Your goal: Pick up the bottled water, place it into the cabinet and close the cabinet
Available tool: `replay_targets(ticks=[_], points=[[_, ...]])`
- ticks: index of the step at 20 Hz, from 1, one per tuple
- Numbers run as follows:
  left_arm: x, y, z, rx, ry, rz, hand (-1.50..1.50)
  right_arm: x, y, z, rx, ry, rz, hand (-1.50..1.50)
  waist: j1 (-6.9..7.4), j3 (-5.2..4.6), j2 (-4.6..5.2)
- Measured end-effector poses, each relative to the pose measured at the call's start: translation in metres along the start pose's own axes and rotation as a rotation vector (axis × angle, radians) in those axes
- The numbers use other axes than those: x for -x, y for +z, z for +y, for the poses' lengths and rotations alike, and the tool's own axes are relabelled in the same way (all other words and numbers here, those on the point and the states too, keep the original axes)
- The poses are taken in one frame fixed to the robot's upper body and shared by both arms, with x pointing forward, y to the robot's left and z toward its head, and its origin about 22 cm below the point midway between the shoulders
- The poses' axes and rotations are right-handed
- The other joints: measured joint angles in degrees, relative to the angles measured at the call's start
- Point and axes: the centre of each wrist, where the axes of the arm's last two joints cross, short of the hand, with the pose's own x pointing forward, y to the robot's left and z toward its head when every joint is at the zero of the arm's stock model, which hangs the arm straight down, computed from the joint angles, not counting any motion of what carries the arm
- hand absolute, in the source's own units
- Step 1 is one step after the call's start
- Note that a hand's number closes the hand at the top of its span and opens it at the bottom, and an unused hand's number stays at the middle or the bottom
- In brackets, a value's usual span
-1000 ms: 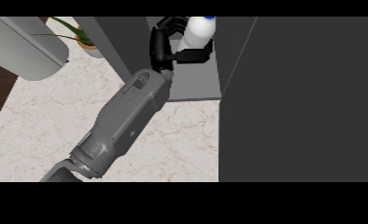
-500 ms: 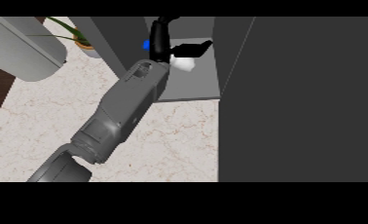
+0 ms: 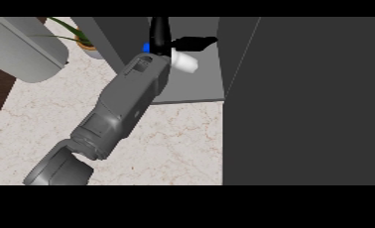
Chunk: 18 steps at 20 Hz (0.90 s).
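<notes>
Nearest to you, low in the frame, the marble floor [image 3: 183,142] is lying bare around the grey forearm [image 3: 121,108], which is coming in from the lower left corner and slanting up toward the upper middle. It is the only arm showing, so you are judging it as the left.

At its end, the left hand [image 3: 192,42] is reaching into the open cabinet [image 3: 198,89]. One finger is pointing straight up and another part is stretching right, so the fingers are looking spread wide, not curled round anything.

What is changing for you: a second ago the bottled water [image 3: 187,62] was sitting upright and higher in a curled hand; now it is lying lower and tilted, blue cap to the left, white body to the right, just under the hand over the cabinet's grey floor. You are probably seeing the release. Whether it is resting steadily, you cannot tell.

To the right, the tall dark panel [image 3: 307,98] is standing; the closing is not yet done.
</notes>
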Motion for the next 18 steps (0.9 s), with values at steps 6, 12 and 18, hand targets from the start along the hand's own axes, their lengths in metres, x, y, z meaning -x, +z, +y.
replay_targets(ticks=[6, 12, 18], points=[[-0.013, 0.000, -0.008, 0.051, 0.156, -0.047, -1.50, -0.001, 0.001, 0.000, -0.002, -0.004, 0.006, -1.50, 0.36, -0.01, -0.40], [-0.013, 0.013, -0.013, 0.135, 0.258, -0.053, -1.50, -0.001, 0.001, 0.001, 0.010, -0.009, 0.015, -1.50, 1.93, 0.00, -0.99], [-0.011, 0.041, -0.018, 0.187, 0.320, -0.040, -1.50, -0.001, -0.003, 0.003, 0.001, -0.021, 0.033, -1.50, 2.67, 0.00, -1.19]])
